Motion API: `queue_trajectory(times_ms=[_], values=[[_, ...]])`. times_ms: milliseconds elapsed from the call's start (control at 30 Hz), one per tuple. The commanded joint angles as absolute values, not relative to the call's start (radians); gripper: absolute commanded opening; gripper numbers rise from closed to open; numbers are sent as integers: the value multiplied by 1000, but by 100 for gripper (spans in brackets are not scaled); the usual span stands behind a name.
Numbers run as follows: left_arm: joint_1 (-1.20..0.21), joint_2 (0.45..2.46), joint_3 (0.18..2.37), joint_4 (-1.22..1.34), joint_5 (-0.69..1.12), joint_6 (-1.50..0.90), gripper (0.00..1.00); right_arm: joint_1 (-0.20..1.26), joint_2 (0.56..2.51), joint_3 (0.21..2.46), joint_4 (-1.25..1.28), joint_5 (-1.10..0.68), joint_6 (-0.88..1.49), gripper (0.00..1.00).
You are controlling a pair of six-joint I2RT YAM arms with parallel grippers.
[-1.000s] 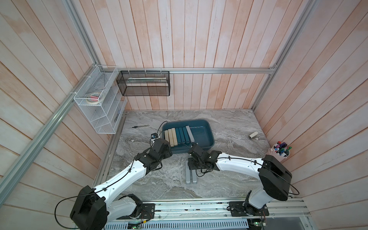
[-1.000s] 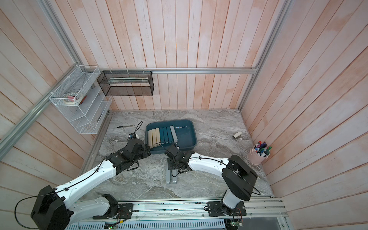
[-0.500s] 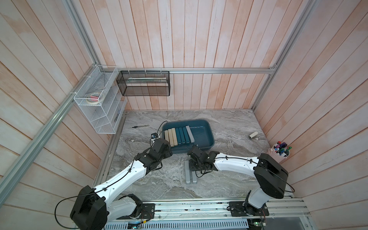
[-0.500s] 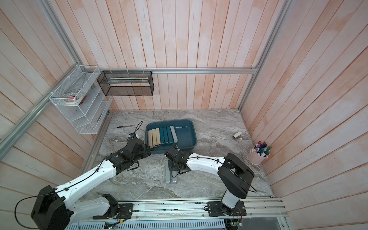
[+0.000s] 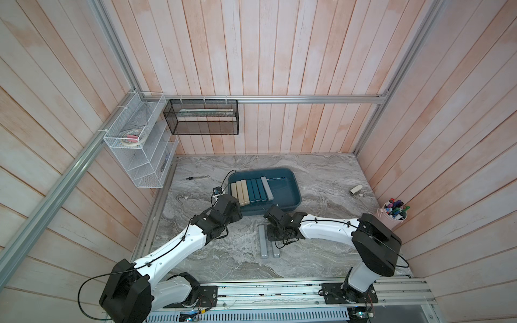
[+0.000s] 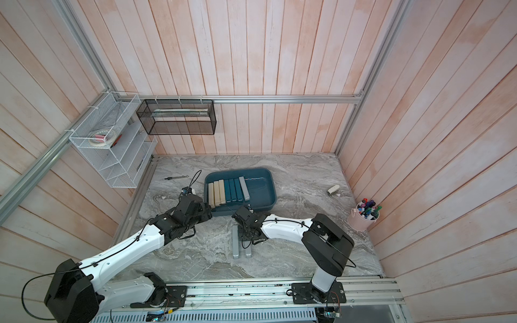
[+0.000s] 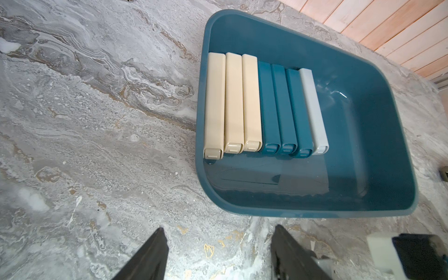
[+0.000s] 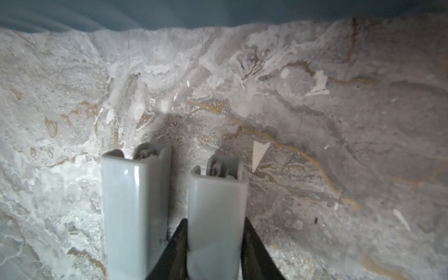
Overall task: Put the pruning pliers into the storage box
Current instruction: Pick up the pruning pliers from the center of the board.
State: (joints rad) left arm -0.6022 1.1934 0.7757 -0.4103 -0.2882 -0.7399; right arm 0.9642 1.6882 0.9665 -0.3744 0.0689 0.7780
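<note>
The box [image 5: 282, 193] sits on the counter [image 5: 321, 246] toward the back wall. Seven of the pliers, slim bars, lie side by side inside it against its left wall: three beige bars [image 7: 234, 104], then three teal bars [image 7: 281, 109], then one grey bar [image 7: 314, 111]. The rest of the box floor is bare. Two more grey bars lie parallel on the counter just in front of the box, close together but with a thin gap between them. They are the free bar [image 5: 262, 242] and the bar being gripped, which is on the right arm's side. The right hand [image 8: 215, 223] is down over that bar, its black fingers [image 8: 179, 247] pressed against the bar's two long sides, still closing on it. In both top views the hand hides most of this bar, leaving only the near end [image 6: 248, 251] visible. The bar still lies on the counter. The left hand [image 7: 219, 229] hangs over bare counter just in front of the box's near left corner. Its fingers [image 7: 150, 257] are spread apart with nothing between them. A thin silver tool [image 5: 198, 177] lies left of the box and a small beige piece [image 5: 355, 189] lies well to its right.
</note>
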Motion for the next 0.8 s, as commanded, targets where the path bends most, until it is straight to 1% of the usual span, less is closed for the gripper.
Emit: queue_trajectory(times_ms=[0, 167, 300, 467, 567, 767], values=[[-597, 1206, 792, -393, -284, -721, 71, 957, 1708, 967, -392, 60, 758, 31], [-597, 1209, 789, -387, -284, -722, 71, 958, 1695, 990, -434, 63, 736, 28], [-596, 1209, 782, -382, -282, -726, 71, 957, 1647, 1017, -506, 72, 708, 26], [-597, 1210, 784, -373, -288, -720, 71, 945, 1537, 988, -480, -18, 642, 26], [-597, 1207, 791, -375, -286, -716, 71, 912, 1480, 996, -476, -89, 619, 26], [-596, 1201, 790, -380, -282, -719, 71, 792, 1458, 1131, -545, -91, 517, 25]])
